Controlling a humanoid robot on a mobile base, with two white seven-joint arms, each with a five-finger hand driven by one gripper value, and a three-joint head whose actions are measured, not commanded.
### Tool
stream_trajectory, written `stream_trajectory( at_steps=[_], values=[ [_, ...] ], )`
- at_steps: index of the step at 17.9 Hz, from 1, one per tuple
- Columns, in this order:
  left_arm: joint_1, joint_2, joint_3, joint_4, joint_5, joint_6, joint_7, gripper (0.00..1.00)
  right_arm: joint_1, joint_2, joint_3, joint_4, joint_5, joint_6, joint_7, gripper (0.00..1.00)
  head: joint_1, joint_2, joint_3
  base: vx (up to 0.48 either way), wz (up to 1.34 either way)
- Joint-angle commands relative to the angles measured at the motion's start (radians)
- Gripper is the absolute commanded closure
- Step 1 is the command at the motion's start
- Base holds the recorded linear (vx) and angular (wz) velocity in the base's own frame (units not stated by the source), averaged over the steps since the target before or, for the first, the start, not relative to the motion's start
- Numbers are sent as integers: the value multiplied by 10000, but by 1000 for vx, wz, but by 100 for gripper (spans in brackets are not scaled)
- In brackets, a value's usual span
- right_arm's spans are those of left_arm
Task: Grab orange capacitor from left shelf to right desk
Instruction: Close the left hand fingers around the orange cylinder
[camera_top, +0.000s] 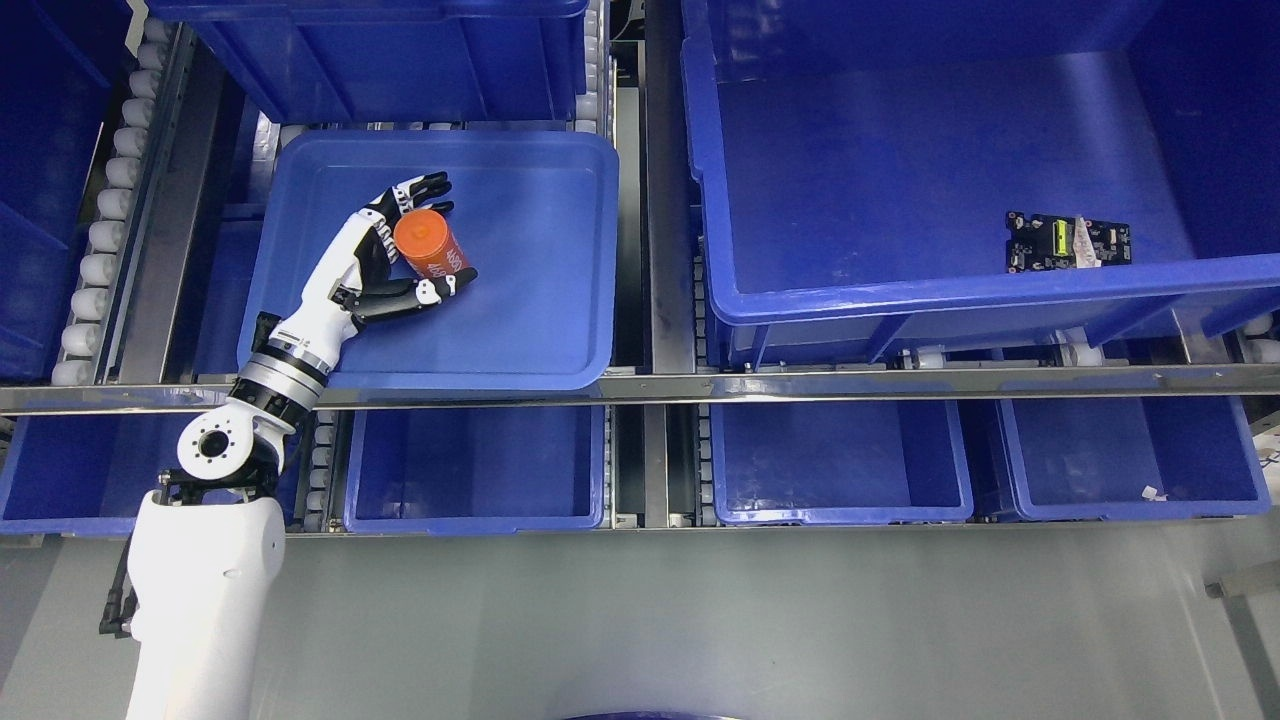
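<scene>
The white and black left hand (395, 250) was closed around the orange cylindrical capacitor (432, 244), holding it inside the shallow blue plastic tray (540, 330) on the left shelf.

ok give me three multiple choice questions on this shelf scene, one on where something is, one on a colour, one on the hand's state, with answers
1. Where is the orange capacitor?
A. in the shallow blue tray at upper left
B. in the big bin at right
C. on the grey floor

2. What colour is the circuit board lying in the large right bin?
A. white
B. black with a yellow-green part
C. red

3. What is the left hand doing?
A. resting flat on the floor
B. hanging open outside the shelf
C. curled around the capacitor

Answers:
1. A, the capacitor sits inside the tray's rim.
2. B, the board is dark with one bright yellow-green piece.
3. C, fingers show above and below the orange cylinder.
</scene>
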Motion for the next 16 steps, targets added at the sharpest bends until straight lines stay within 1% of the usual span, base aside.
stream_trajectory(
  at_steps=[1,3,5,6,9,10,13,16],
  values=[
    [-31,-202,-142,353,-22,-46,-25,40,200,-175,-123,-175,31,10,4,0,0,0,0,0,0],
    [-31,-263,-81,383,-22,-275,-25,49,200,-175,-123,-175,31,10,4,0,0,0,0,0,0],
    [-31,-416,103,414,-6,-551,-25,61,200,-175,-123,-175,31,10,4,0,0,0,0,0,0],
    [-16,-417,119,414,-6,-568,-25,65,200,-175,-123,-175,31,-5,4,0,0,0,0,0,0],
    [0,-631,547,414,9,-1149,-41,86,200,-175,-123,-175,31,10,4,0,0,0,0,0,0],
    [15,-693,640,399,39,-1333,-41,91,200,-175,-123,-175,31,10,4,0,0,0,0,0,0],
    [15,-708,778,277,208,-2053,-41,99,200,-175,-123,-175,31,-5,4,0,0,0,0,0,-4],
    [91,-709,977,-60,515,-3263,-26,100,200,-175,-123,-175,31,10,4,0,0,0,0,0,-10]
  ],
)
